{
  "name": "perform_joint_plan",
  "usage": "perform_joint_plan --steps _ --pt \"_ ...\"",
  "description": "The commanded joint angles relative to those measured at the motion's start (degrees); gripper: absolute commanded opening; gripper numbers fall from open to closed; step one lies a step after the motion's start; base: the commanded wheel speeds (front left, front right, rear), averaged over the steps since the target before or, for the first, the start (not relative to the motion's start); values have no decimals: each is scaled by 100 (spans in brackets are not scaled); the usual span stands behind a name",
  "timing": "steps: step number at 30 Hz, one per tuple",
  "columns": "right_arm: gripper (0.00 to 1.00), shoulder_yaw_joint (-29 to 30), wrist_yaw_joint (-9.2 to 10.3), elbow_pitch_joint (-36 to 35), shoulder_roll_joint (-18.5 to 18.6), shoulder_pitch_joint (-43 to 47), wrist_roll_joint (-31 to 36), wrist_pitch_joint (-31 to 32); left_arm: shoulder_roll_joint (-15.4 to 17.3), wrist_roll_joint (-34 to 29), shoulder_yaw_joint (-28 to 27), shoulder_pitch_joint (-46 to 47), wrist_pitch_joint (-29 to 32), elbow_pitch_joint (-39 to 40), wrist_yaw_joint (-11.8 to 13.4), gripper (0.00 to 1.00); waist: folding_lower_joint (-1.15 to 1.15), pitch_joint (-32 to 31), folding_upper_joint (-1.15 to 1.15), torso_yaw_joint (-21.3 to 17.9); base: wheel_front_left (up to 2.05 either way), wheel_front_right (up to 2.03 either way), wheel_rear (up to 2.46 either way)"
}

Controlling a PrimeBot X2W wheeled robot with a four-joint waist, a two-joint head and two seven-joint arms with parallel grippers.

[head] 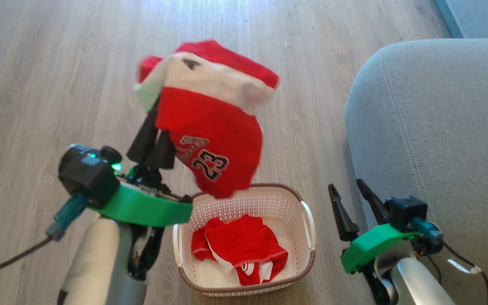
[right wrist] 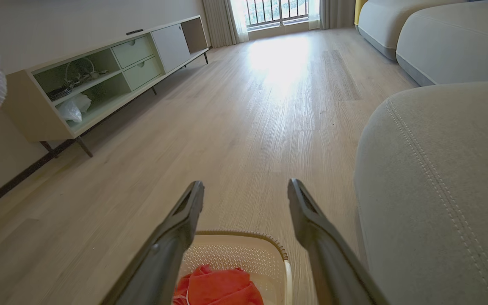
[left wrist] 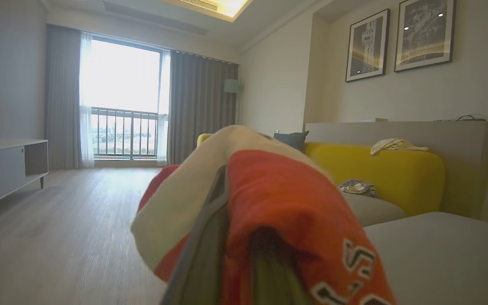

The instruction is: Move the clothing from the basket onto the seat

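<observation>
Red jersey (head: 210,127) draped over the left tool (head: 156,120), which is clamped on it.
Long axis runs 11 to 5 o'clock, low end over the basket (head: 308,220); right tool (head: 346,185) wide.

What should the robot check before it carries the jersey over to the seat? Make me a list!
1. Left jaws shut on the jersey: ok.
2. Jersey lifted clear of the basket: cannot tell; in the head view its bottom edge overlaps the far rim.
3. Room on the seat for it: ok, the part in view is bare.
4. Right jaws open and holding nothing: ok.
5. Right jaws out of the way: probably not ok; they stand between basket and seat.
6. Red cloth lying inside the basket for the next turn: ok.
</observation>
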State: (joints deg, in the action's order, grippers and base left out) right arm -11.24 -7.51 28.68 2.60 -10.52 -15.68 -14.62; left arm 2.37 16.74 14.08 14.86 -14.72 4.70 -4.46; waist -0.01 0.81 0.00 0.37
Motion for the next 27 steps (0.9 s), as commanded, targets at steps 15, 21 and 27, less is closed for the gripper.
perform_joint_plan --steps 15,21,27 --pt "100 -194 2 -238 29 0 69 -38 52 35 454 49 -28 2 -158 0 1 -49 0 -121 0 0 0" --pt "100 -240 2 -355 33 -40 32 -38 51 36 449 87 -28 45 -124 0 1 6 0 -166 0 0 0" --pt "100 -652 2 -690 149 -27 -85 -38 51 -13 380 130 -28 12 -121 0 1 43 0 -207 0 0 0"
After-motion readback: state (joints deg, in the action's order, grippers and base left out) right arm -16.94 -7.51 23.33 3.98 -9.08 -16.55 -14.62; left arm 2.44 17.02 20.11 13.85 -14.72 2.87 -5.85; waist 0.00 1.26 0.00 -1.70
